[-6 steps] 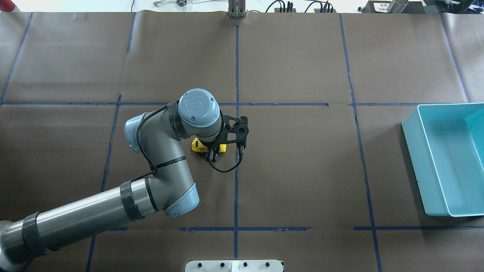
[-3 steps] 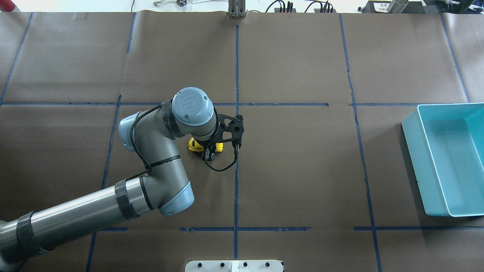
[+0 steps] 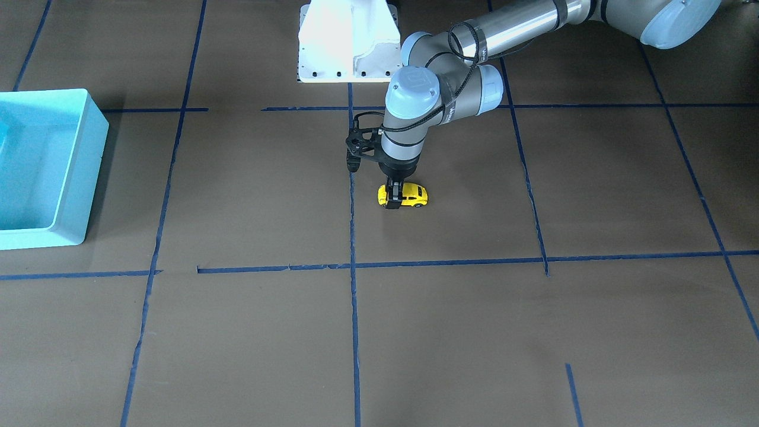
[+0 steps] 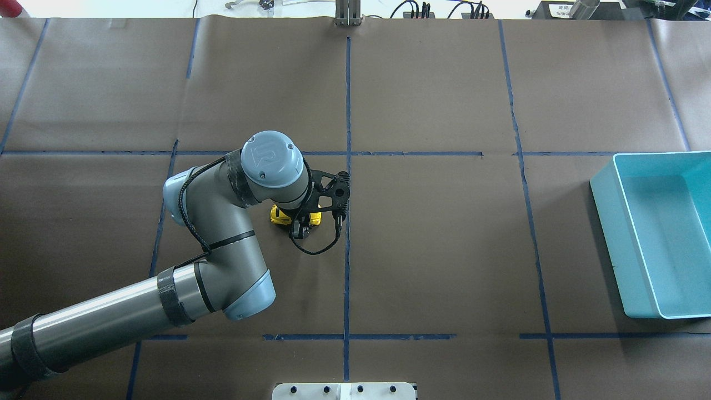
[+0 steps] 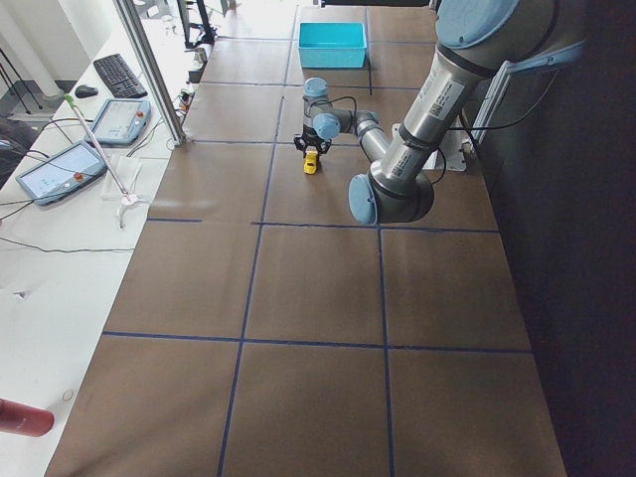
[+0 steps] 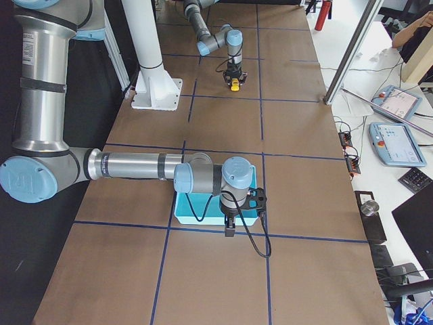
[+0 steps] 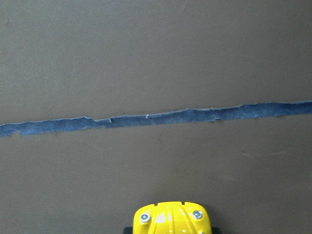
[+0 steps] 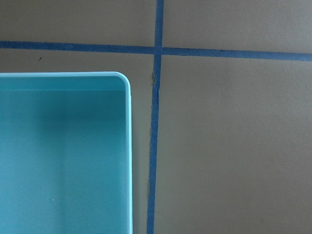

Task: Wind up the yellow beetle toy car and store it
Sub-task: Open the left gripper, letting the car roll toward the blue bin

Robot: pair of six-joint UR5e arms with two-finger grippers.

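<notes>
The yellow beetle toy car (image 3: 409, 195) sits low on the brown paper near the table's middle. It also shows in the overhead view (image 4: 276, 215), the exterior left view (image 5: 311, 164) and the exterior right view (image 6: 234, 84). My left gripper (image 3: 392, 200) points straight down and is shut on the car. Its wrist view shows only one yellow end of the car (image 7: 170, 219), with two headlights. My right gripper (image 6: 229, 229) hangs over the near edge of the turquoise bin (image 6: 196, 211). I cannot tell whether it is open or shut.
The turquoise bin (image 4: 606, 222) stands at the table's right end, also seen in the front view (image 3: 89, 154). The right wrist view shows its corner (image 8: 127, 146). The white robot base (image 3: 347, 41) is at the near edge. Blue tape lines (image 4: 347, 266) cross the paper.
My left arm has moved steadily to the left in the overhead view, and the car has moved along with it in the gripper. The bin has not moved.
</notes>
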